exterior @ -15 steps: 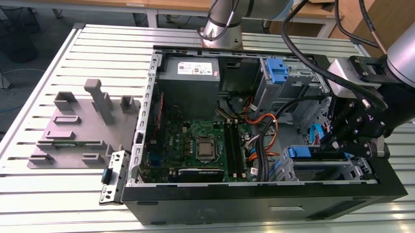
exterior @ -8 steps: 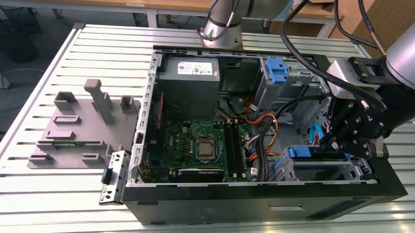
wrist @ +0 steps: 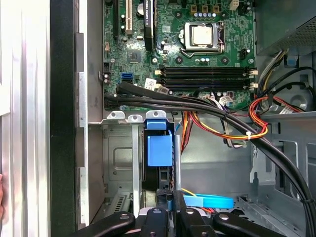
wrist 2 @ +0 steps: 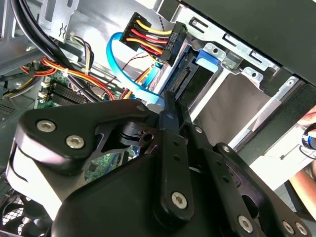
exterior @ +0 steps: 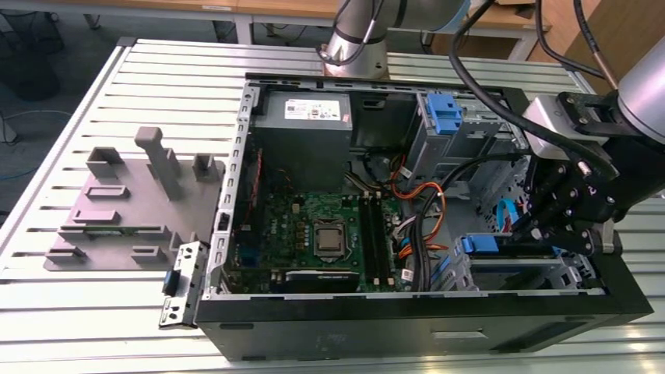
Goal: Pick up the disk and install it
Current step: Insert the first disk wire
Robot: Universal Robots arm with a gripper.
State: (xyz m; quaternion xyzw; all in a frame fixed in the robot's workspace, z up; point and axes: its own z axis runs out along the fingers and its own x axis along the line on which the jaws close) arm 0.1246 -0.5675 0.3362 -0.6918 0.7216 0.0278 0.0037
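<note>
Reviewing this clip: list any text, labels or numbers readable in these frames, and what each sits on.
None can be read.
Power supply sticker: white with a red mark, print too small.
Motherboard: white markings and a small white label, too small.
Processor: lid markings blurred.
Computer case front: small plate, unreadable.

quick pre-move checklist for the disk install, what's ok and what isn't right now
1. Gripper over the drive cage at the exterior view's right: ok.
2. Disk standing in a cage slot, blue tab showing: ok.
3. Disk fully seated: cannot tell.
4. Gripper's hold on the disk: cannot tell.
5. Blue data cable and power connector close beside the slot: not ok.
6. A person's hand near the case edge: not ok.
</note>
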